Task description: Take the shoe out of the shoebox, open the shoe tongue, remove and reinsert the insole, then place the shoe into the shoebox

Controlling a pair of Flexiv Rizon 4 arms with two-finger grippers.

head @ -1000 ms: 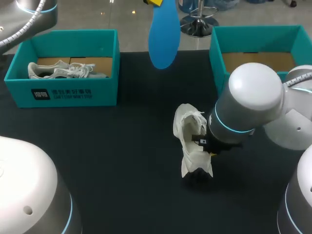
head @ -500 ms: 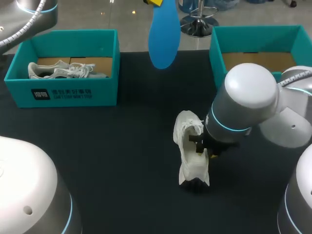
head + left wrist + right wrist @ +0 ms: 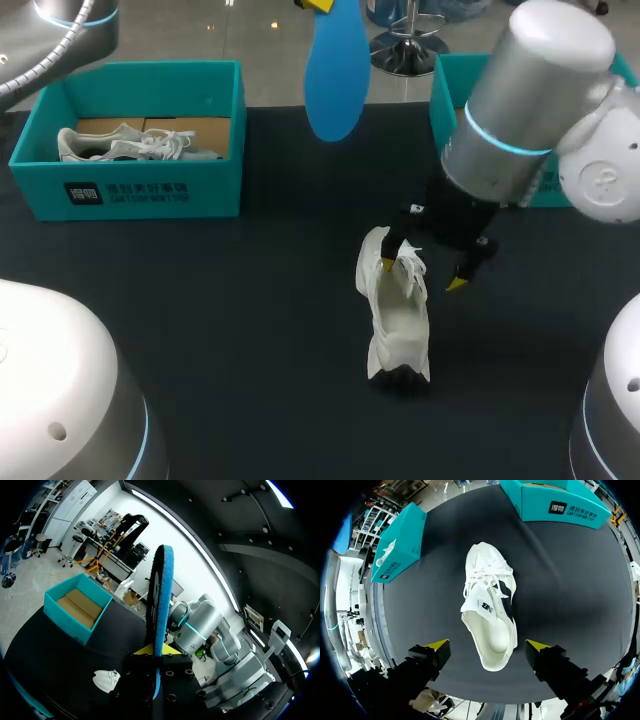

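A white shoe (image 3: 394,312) lies on the black table, its opening upward and tongue pulled open. My right gripper (image 3: 422,273) hangs just above its laced end, open wide and touching nothing. In the right wrist view the shoe (image 3: 490,605) lies below the gripper (image 3: 487,645), between the spread yellow fingertips (image 3: 437,644). The blue insole (image 3: 334,70) hangs high over the table's far edge. My left gripper (image 3: 154,652) is shut on one end of the insole (image 3: 160,605), which stands edge-on.
A teal shoebox (image 3: 130,190) at the far left holds another white shoe (image 3: 125,142). A second teal shoebox (image 3: 447,100) stands at the far right, partly behind my right arm, with a brown cardboard floor.
My right gripper opened, let go of the shoe and rose up and away toward the far right. The shoe settled onto the table. The left arm and insole stayed still.
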